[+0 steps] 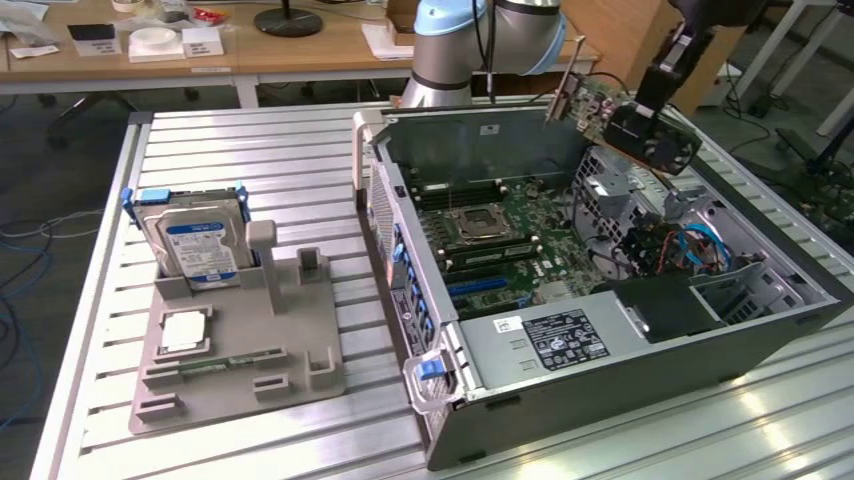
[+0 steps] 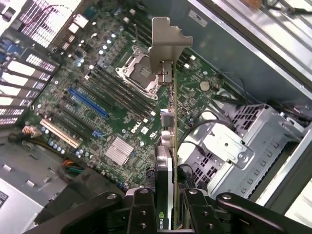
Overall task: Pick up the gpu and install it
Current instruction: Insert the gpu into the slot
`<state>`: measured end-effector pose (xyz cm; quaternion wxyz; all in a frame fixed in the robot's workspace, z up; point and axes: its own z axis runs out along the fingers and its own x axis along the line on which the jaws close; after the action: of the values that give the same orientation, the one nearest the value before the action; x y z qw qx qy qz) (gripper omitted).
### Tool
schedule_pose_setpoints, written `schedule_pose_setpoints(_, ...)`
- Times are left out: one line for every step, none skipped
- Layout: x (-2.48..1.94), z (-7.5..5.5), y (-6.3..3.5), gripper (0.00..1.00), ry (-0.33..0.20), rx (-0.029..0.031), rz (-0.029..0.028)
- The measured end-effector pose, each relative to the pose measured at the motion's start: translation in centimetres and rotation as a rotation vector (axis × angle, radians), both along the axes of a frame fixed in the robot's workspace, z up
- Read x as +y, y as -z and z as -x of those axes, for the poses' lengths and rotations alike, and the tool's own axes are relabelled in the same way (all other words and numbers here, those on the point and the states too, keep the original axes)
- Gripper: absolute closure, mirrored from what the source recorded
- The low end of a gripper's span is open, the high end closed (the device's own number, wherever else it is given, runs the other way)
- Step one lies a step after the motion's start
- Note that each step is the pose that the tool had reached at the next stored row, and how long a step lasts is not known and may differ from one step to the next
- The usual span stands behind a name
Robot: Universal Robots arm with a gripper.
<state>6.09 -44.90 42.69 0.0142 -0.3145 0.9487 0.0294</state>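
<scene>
**Item: gpu (image 1: 650,138) (image 2: 164,168).** Flat black card with a silver bracket (image 1: 566,95) (image 2: 165,41) at one end. It is held tilted in the air above the open computer case (image 1: 627,385), over the far corner at the exterior view's right. No part of it is seated in a slot.

**Gripper (image 1: 657,100) (image 2: 168,214).** The jaws are clenched on the gpu, one finger on each face. In the wrist view the card is seen edge-on, its bracket end pointing away from the fingers.

**Below the card.** The motherboard (image 1: 514,255) (image 2: 97,92) is exposed, with the CPU socket (image 1: 477,225) (image 2: 139,73) near its middle. A metal drive cage (image 2: 234,141) is seen beside the card.

**Elsewhere.** A hard drive (image 1: 196,245) in a blue frame is stood upright on a grey fixture (image 1: 267,370), well apart from the case on the slatted table (image 1: 240,160). A memory stick (image 1: 234,362) is laid on the same fixture.
</scene>
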Motion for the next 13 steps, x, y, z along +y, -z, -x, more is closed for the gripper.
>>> schedule_pose_setpoints(0.00, 0.00, 0.00, 0.73, -0.014, 0.0000, 0.0000)
schedule_pose_setpoints(0.00, 0.00, 0.00, 0.73, -0.030, 0.0000, 0.0000)
schedule_pose_setpoints(0.00, 0.00, 0.00, 0.73, -0.045, 0.0000, 0.0000)
schedule_pose_setpoints(0.00, 0.00, 0.00, 0.73, -0.059, 0.0000, 0.0000)
schedule_pose_setpoints(0.00, 0.00, 0.00, 0.73, -0.074, 0.0000, 0.0000)
schedule_pose_setpoints(0.00, 0.00, 0.00, 0.73, -0.088, 0.0000, 0.0000)
schedule_pose_setpoints(0.00, 0.00, 0.00, 0.73, -0.103, 0.0000, 0.0001)
schedule_pose_setpoints(0.00, 0.00, 0.00, 0.73, -0.119, 0.0000, 0.0001)
schedule_pose_setpoints(0.00, 0.00, 0.00, 0.73, -0.134, 0.0000, 0.0001)
schedule_pose_setpoints(0.00, 0.00, 0.00, 0.73, -0.150, 0.0000, 0.0002)
schedule_pose_setpoints(0.00, 0.00, 0.00, 0.73, -0.166, 0.0000, 0.0002)
schedule_pose_setpoints(0.00, 0.00, 0.00, 0.73, -0.182, 0.0000, 0.0002)
schedule_pose_setpoints(0.00, 0.00, 0.01, 0.73, -0.198, 0.0000, 0.0001)
